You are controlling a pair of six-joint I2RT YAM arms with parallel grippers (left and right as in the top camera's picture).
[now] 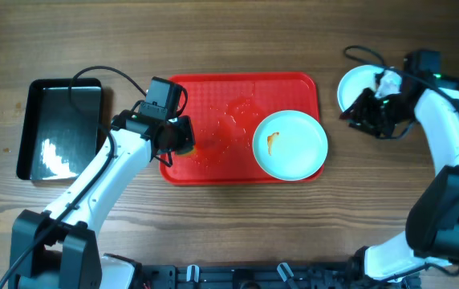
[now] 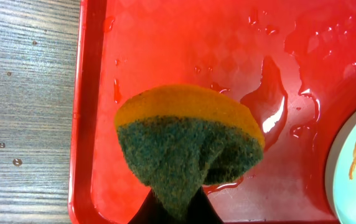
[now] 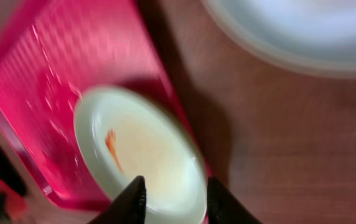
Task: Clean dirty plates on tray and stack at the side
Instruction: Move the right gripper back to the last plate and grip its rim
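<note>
plate with an orange smear lies on the right end of the red tray, mid-table toward the far edge; second plate sits off it, nearer the right edge. left gripper pinches a sponge at the tray's wet left end. right gripper gapes, empty.

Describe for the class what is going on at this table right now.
The left claw grips a sponge over the wet left end of the red tray. A smeared plate, marked with orange, lies on the tray's right end, not yet wiped. The right claw, open, hangs by a second plate lying on the table right of the tray.
</note>
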